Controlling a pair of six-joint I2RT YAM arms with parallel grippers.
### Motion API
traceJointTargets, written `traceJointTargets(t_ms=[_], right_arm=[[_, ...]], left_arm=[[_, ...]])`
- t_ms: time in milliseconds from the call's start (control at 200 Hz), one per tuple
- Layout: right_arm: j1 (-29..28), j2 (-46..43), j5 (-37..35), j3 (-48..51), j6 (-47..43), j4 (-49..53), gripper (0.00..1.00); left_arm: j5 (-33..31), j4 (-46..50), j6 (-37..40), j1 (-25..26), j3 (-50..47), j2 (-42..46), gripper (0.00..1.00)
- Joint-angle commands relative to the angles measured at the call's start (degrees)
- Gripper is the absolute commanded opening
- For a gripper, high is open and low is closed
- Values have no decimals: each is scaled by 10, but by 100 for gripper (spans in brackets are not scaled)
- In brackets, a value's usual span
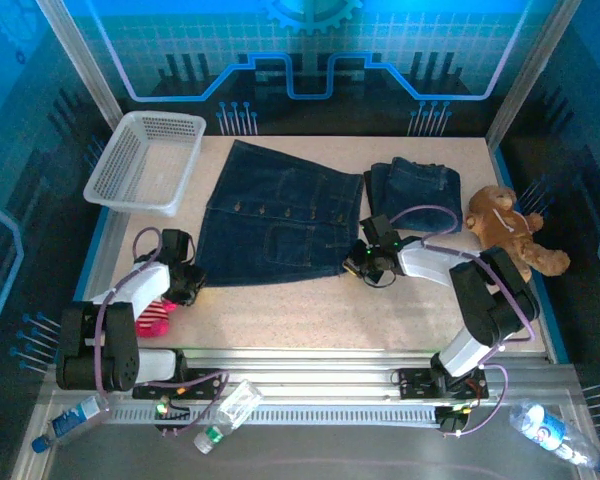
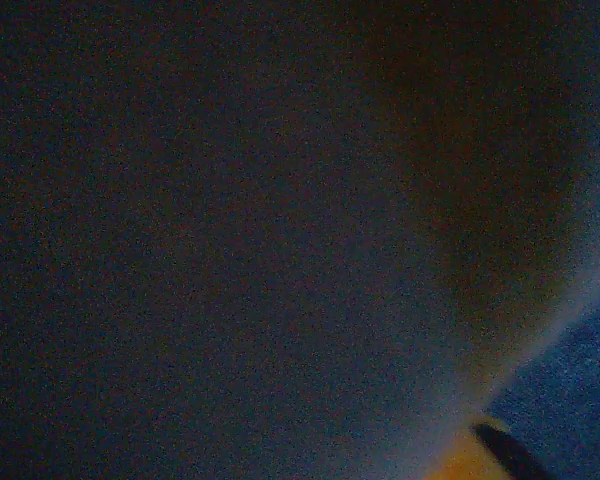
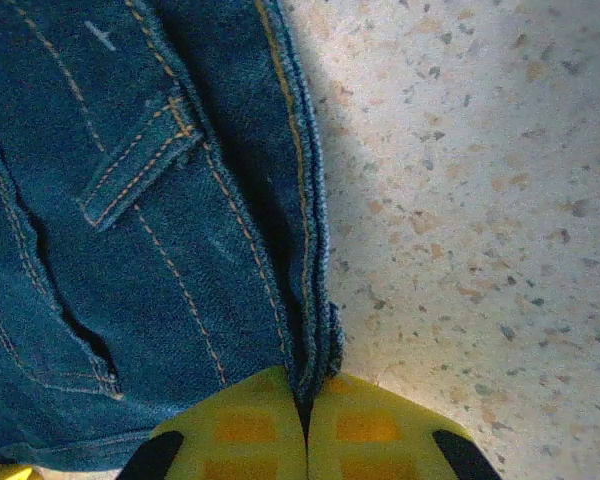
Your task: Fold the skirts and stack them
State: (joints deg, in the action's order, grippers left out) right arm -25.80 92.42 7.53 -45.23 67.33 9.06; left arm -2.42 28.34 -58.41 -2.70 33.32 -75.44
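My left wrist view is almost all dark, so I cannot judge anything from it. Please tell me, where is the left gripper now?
Observer: The left gripper sits at the near left corner of the buttoned denim skirt, which lies spread flat.
Operator: And the right one?
Observer: The right gripper is shut on that skirt's edge, at its near right corner.
Operator: Is anything else on the table?
Observer: A second denim skirt lies folded at the far right, beside a teddy bear.
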Motion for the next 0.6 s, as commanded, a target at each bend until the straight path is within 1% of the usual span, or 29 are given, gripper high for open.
traceJointTargets(t_ms=[0, 50, 95, 220, 250, 270, 315, 385, 410, 475, 550, 595], right_arm=[[7, -21, -14, 4, -33, 39, 0], [8, -23, -15, 2, -38, 42, 0], [9, -22, -14, 1, -40, 42, 0], [10, -10, -5, -5, -42, 39, 0], [10, -7, -3, -8, -43, 39, 0], [10, -5, -1, -9, -43, 39, 0], [10, -1, 2, -11, -44, 37, 0], [10, 5, 4, -15, -45, 36, 0], [10, 6, 5, -16, -46, 36, 0], [10, 9, 6, -19, -46, 36, 0], [10, 10, 7, -19, -46, 35, 0], [10, 11, 7, -20, -46, 34, 0]], left_arm=[[-38, -145, 22, 15, 26, 11, 10], [-58, -122, 28, 22, 30, 29, 7], [-70, -105, 27, 26, 30, 44, 6], [-68, -82, 16, 27, 17, 62, 5], [-65, -80, 14, 27, 16, 62, 6], [-63, -76, 12, 27, 16, 60, 12], [-60, -70, 7, 27, 15, 56, 32], [-52, -70, 3, 27, 13, 52, 50], [-50, -69, 1, 27, 12, 50, 54], [-45, -64, -6, 27, 11, 50, 59], [-41, -50, -16, 27, 11, 50, 73], [-42, -39, -25, 28, 11, 53, 78]])
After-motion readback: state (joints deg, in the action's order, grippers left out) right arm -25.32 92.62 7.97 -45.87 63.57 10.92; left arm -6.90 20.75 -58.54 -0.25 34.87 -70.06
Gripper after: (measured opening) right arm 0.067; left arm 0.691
